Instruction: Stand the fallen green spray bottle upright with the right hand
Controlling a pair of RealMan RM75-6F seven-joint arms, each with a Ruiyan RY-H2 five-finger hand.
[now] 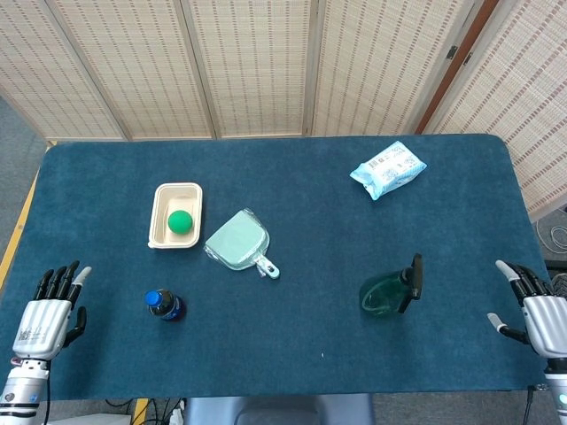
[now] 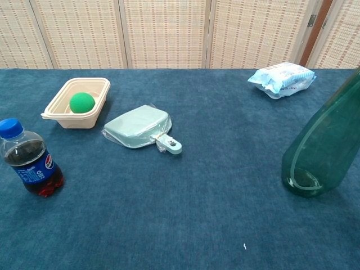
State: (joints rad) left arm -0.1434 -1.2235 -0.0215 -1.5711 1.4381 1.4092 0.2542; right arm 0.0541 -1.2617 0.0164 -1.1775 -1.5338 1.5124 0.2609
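Note:
The green spray bottle (image 1: 386,295) stands on its base on the blue table's right half, its black spray head (image 1: 413,275) on top. The chest view shows its translucent green body (image 2: 323,147) at the right edge, the top cut off by the frame. My right hand (image 1: 535,307) hovers at the table's right front corner, well to the right of the bottle, fingers spread and holding nothing. Over by the left front corner my left hand (image 1: 48,311) is likewise spread and empty. Neither hand shows in the chest view.
A cola bottle (image 1: 165,305) stands front left. Behind it sit a beige tray (image 1: 161,232) with a green ball (image 1: 180,220) and a wrapped pale green dustpan (image 1: 238,242). A blue-white packet (image 1: 387,168) lies at the back right.

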